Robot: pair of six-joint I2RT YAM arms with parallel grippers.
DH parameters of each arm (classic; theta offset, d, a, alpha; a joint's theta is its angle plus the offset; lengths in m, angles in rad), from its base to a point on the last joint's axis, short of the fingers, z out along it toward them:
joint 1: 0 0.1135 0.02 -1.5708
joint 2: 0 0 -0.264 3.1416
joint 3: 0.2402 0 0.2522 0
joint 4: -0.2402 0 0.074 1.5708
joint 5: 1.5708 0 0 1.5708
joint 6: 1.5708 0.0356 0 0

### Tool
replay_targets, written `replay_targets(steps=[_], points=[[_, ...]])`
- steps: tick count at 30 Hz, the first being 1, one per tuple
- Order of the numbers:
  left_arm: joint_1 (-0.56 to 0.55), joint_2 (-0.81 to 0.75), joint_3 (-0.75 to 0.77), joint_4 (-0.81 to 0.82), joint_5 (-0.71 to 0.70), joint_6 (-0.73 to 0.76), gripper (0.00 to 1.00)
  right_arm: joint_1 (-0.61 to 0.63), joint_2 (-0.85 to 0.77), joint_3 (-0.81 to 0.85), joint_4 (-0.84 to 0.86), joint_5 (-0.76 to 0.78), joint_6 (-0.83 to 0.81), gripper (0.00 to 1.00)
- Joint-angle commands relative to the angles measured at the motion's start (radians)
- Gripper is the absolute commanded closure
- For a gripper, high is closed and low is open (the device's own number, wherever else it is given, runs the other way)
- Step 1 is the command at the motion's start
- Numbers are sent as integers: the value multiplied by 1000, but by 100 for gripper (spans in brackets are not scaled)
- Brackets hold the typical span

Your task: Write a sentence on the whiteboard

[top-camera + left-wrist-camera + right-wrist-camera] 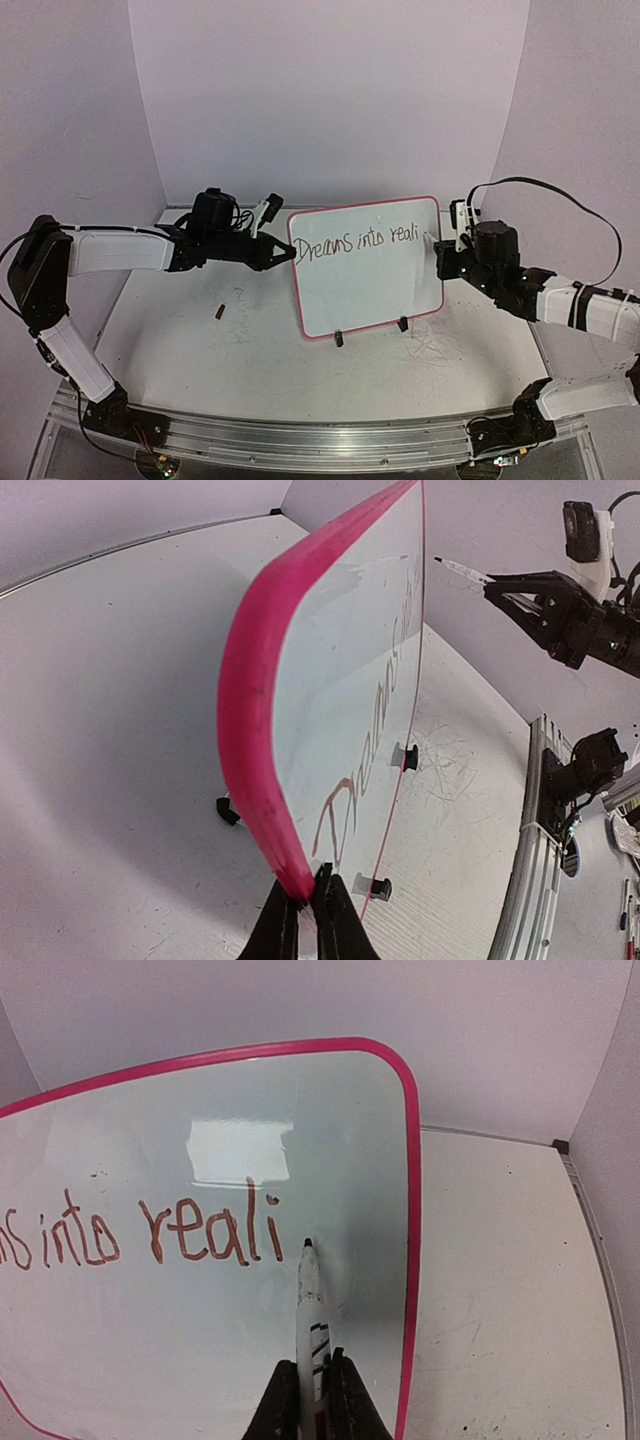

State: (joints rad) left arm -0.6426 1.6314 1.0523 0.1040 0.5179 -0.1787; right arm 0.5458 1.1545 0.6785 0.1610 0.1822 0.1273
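Your left end effector was clamped tight on the pink-red frame of the whiteboard, pinching its left edge near the upper corner. From that end effector's own camera, the board ran away ahead of the fingertips, seen nearly edge-on, standing upright and leaning back a little.

Your right end effector was closed around a white marker, which pointed straight out from between its fingers. The marker's dark tip sat against or just off the board's glossy face; the view did not show clearly whether it touched.

The sentence lay to the left of that tip, in one line of thin dark handwriting across the upper part of the board. It read "Dreams into reali", and the last letter stood just beside the tip. The board's right edge was close to the right of the marker.

The board stood on two small black clip feet on the scuffed white worktop, between your two end effectors. A small dark object, possibly a pen cap, lay on the worktop below your left end effector.
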Motion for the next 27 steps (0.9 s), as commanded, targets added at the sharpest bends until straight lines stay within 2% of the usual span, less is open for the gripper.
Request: replay_targets(steps=[1, 27], points=[[-21, -7, -12, -38, -25, 69, 100, -7, 8, 39, 27, -16, -24, 100], [-22, -5, -13, -38, -24, 70, 100, -11, 105, 110, 95, 27, -23, 100]])
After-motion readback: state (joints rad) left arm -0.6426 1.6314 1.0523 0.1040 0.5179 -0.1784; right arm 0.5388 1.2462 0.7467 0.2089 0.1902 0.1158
